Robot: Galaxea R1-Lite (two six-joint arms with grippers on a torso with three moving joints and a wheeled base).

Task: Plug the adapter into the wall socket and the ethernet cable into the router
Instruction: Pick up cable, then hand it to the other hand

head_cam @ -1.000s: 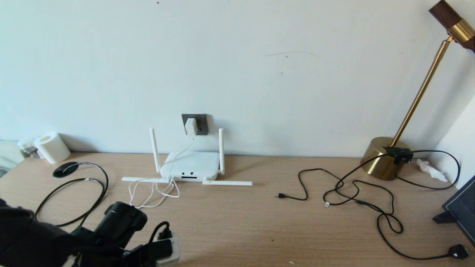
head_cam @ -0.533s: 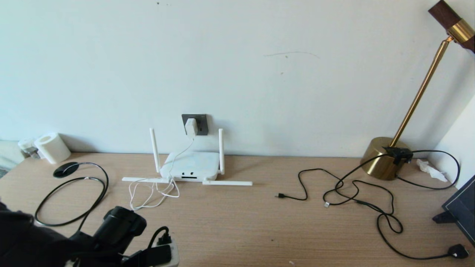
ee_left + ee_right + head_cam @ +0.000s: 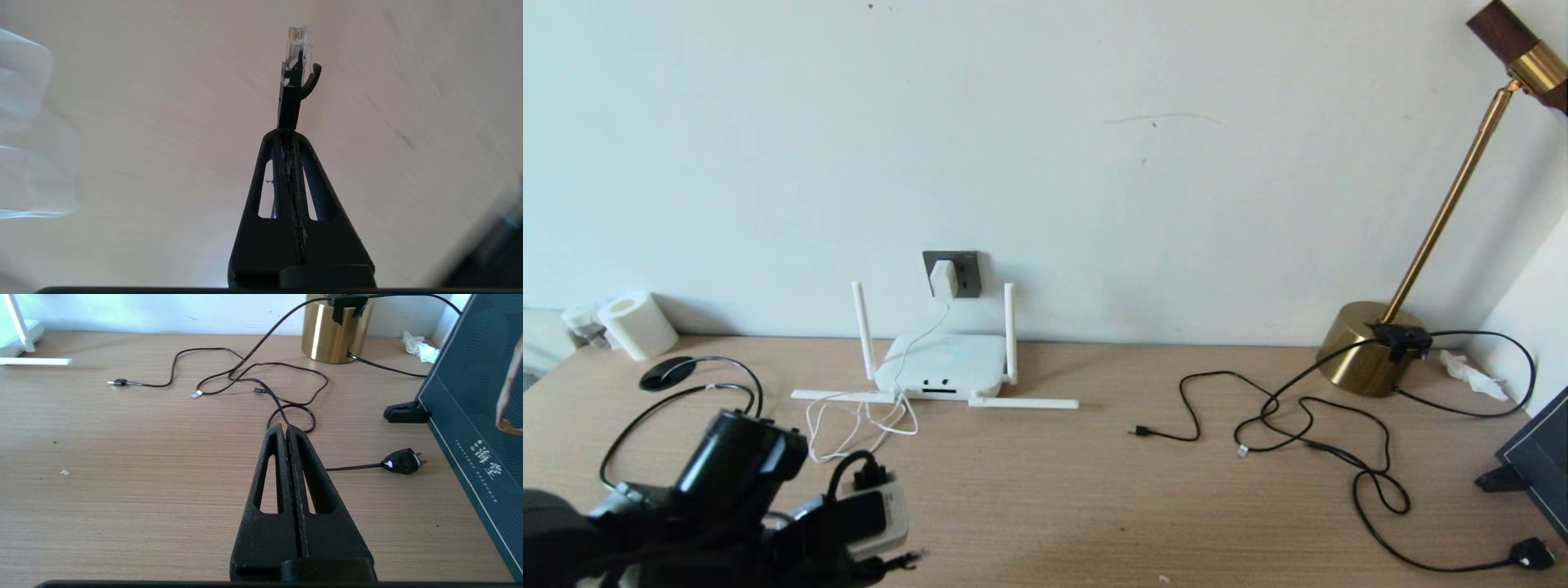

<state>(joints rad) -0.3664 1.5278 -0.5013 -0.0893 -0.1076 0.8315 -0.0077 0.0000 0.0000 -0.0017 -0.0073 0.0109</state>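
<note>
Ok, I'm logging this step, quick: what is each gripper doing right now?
Left gripper: shut on the black ethernet cable's clear-tipped connector, low over the wooden desk.
Right gripper: shut, empty, parked above the desk.

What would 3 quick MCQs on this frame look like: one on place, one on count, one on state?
1. Where is the adapter?
A. Flat on the desk
B. In the wall socket
C. On the lamp base

2. How many of the router's antennas stand upright?
A. Two
B. Four
C. None

3. What is the left tool doing?
A. Open, empty
B. Shut, empty
C. Shut on the ethernet cable

Answers:
1 B: the white plug sits on the grey plate, its cord hanging down to the router.
2 A: two stand at the back, two lie flat on the desk.
3 C: the clear-tipped connector sticks out from between the closed fingers.
</note>
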